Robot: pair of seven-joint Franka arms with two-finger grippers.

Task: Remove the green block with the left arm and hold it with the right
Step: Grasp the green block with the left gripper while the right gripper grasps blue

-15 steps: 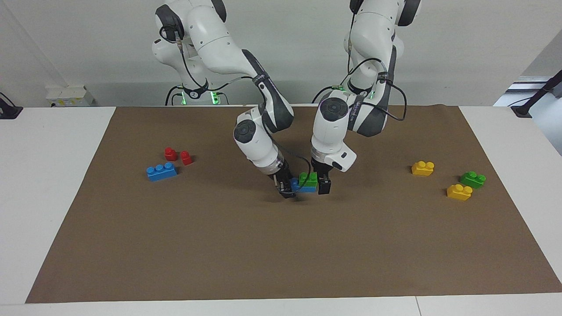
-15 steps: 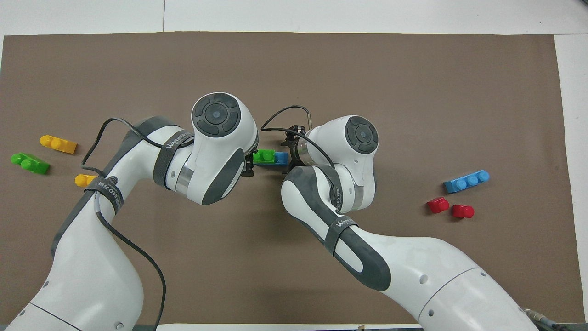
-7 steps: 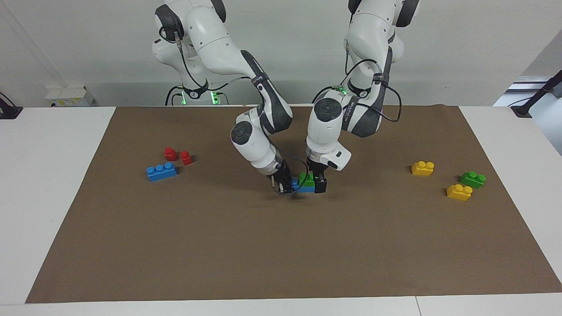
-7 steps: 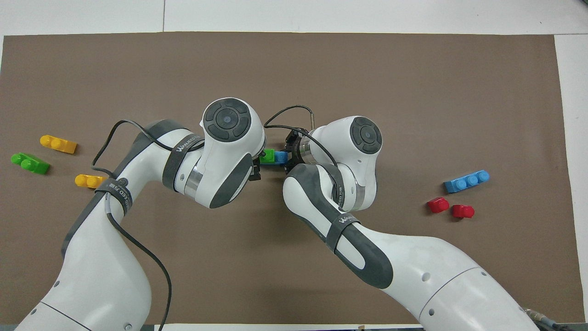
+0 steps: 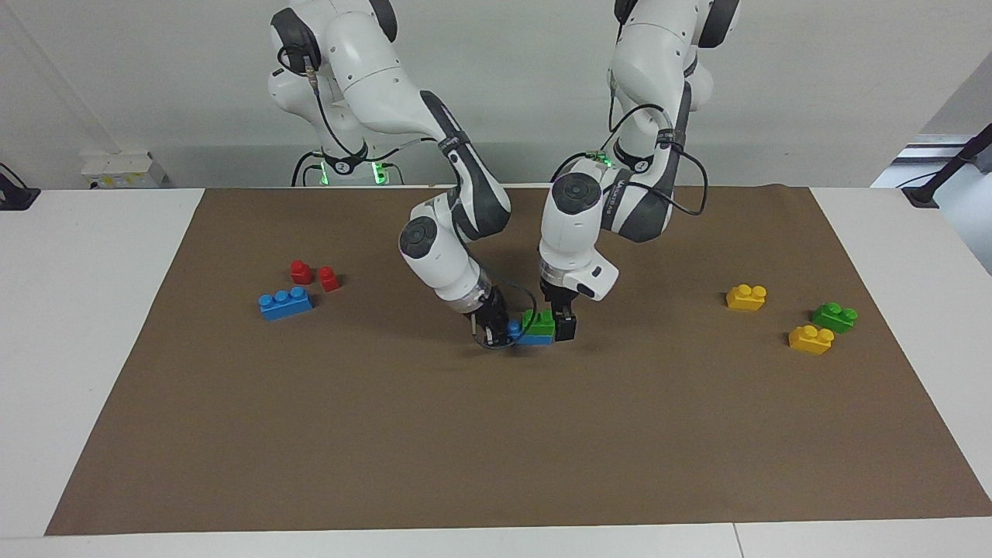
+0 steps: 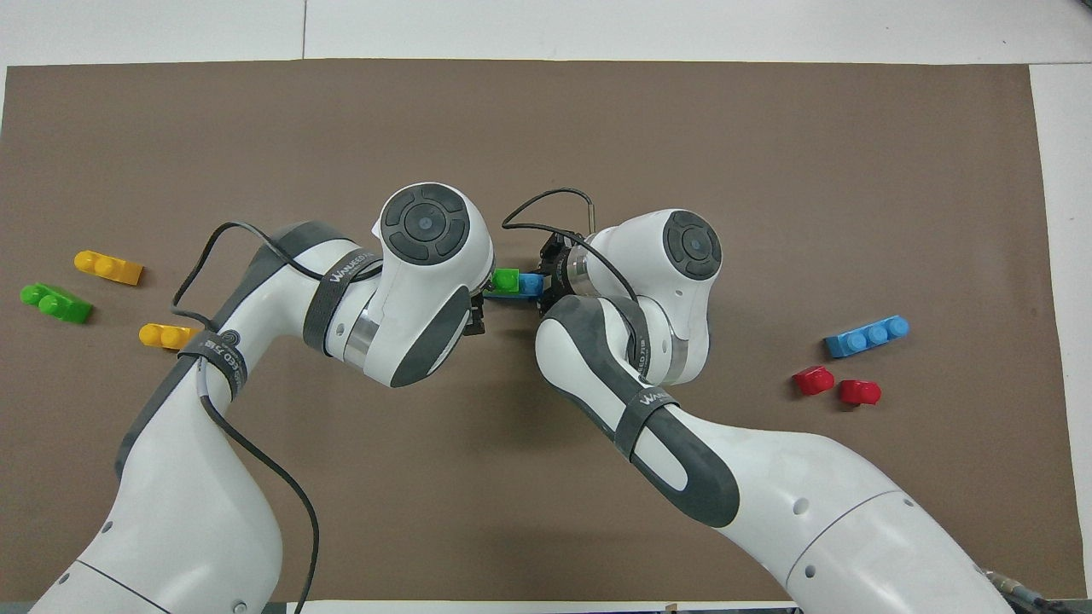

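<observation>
A green block (image 5: 540,318) sits on a blue brick (image 5: 535,337) over the middle of the brown mat (image 5: 496,434). My right gripper (image 5: 496,332) is shut on the blue brick's end toward the right arm and holds the pair just above the mat. My left gripper (image 5: 556,324) comes straight down at the green block's other end, right against it. In the overhead view one green stud (image 6: 505,280) and a bit of blue brick (image 6: 531,284) show between the left gripper (image 6: 480,307) and the right gripper (image 6: 546,286); the rest is hidden.
A second green block (image 5: 835,316) and two yellow bricks (image 5: 746,297) (image 5: 811,339) lie toward the left arm's end. A blue three-stud brick (image 5: 286,302) and two red pieces (image 5: 301,271) (image 5: 328,278) lie toward the right arm's end.
My left gripper has moved in toward the right arm's end, up against the green block. The right gripper and the stacked pair have shifted slightly the same way.
</observation>
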